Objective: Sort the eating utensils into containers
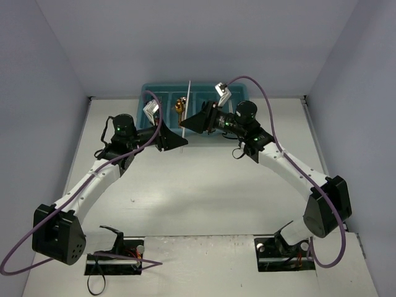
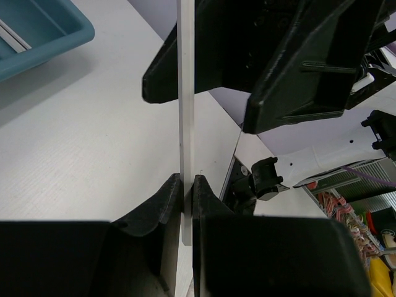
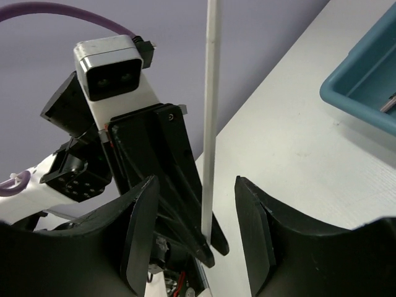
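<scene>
- Both arms are reaching inward, meeting before the tray [image 1: 241, 90].
- The left gripper [image 2: 187, 185] is pinching a pale stick [image 2: 185, 93] upright.
- Both wrist views are showing the right gripper [image 3: 197, 189] spread around the stick, apart from it.

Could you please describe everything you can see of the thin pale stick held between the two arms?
The stick is slim, straight, off-white and flat-sided, perhaps plastic or pale wood, like a single chopstick. The left gripper is shut on it near one end, pinching both sides. The rest runs between the open fingers of the right gripper, with a gap on each side, so that gripper does not touch it. Seen from above, it points away from the arm bases, its far end over the teal tray.
</scene>
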